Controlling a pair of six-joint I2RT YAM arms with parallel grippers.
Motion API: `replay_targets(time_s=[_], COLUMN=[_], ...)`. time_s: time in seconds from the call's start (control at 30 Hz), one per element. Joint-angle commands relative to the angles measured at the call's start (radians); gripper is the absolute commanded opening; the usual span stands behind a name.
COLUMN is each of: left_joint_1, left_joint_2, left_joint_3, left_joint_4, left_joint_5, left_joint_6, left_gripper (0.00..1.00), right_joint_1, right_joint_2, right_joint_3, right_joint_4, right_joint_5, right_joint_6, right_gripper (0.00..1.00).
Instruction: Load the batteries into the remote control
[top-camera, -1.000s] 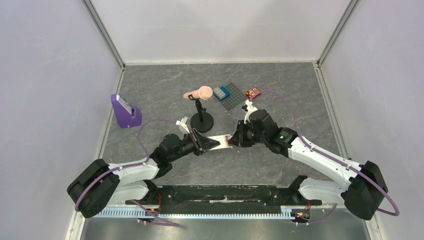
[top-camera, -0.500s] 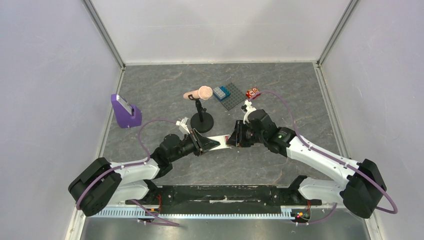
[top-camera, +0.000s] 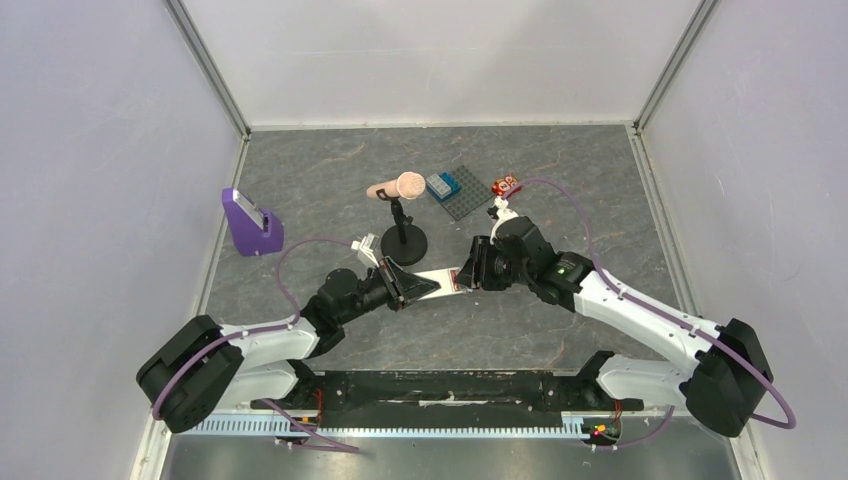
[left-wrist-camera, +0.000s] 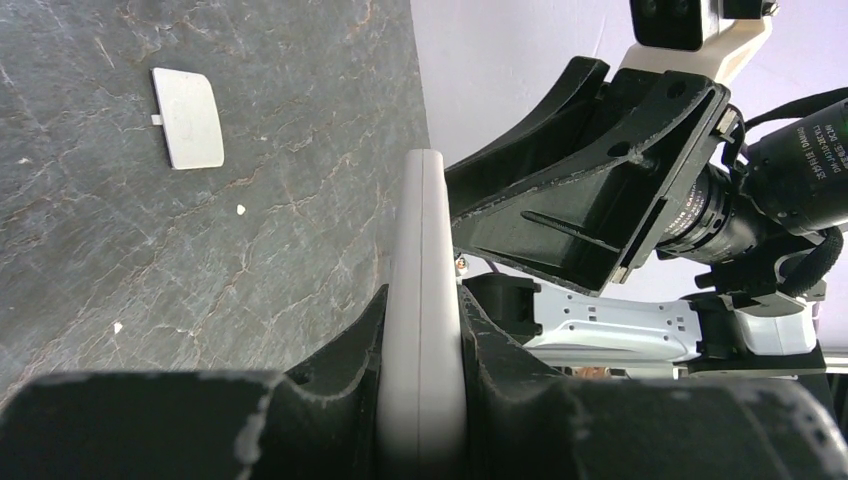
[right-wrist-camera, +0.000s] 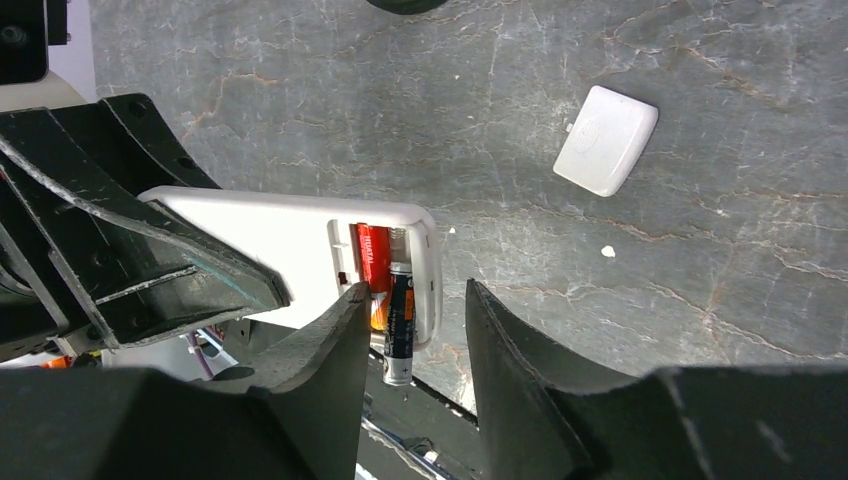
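Note:
My left gripper (top-camera: 415, 287) is shut on the white remote control (top-camera: 437, 281) and holds it roughly flat above the table; in the left wrist view the fingers (left-wrist-camera: 345, 360) clamp its broad faces (left-wrist-camera: 422, 250). The right wrist view shows its open back (right-wrist-camera: 290, 245). A red-orange battery (right-wrist-camera: 374, 262) lies in the compartment. A black battery (right-wrist-camera: 398, 330) sits beside it, its end sticking out past the remote's edge. My right gripper (right-wrist-camera: 413, 292) is open, its jaws standing either side of that end of the remote and the black battery (top-camera: 468, 275).
The small white cover piece (right-wrist-camera: 606, 139) lies flat on the grey stone table (left-wrist-camera: 187, 117). A microphone on a black stand (top-camera: 405, 238), a grey baseplate with a blue brick (top-camera: 462, 195), a red block (top-camera: 506, 186) and a purple stand (top-camera: 250, 225) are further back.
The right arm has shifted slightly toward the far side at the remote's end. The left arm and the remote have held still.

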Motion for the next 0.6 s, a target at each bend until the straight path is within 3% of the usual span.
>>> replay_targets(time_s=[0.0, 0.37, 0.57], left_joint_1=[0.003, 0.003, 0.003], left_joint_2=[-0.009, -0.020, -0.034], left_joint_3=[0.007, 0.026, 0.032], left_joint_4=[0.080, 0.101, 0.115], left_joint_5=[0.000, 0.003, -0.001], left_joint_6=[-0.007, -0.114, -0.249], left_gripper=[0.02, 0.02, 0.02], right_joint_1=[-0.002, -0.003, -0.004], right_joint_2=[-0.025, -0.166, -0.331], right_joint_3=[0.051, 0.028, -0.152], right_joint_4=[-0.006, 0.040, 0.258], right_joint_5=[0.037, 0.094, 0.088], right_joint_6=[-0.005, 0.008, 0.038], right_gripper=[0.42, 0.66, 0.73])
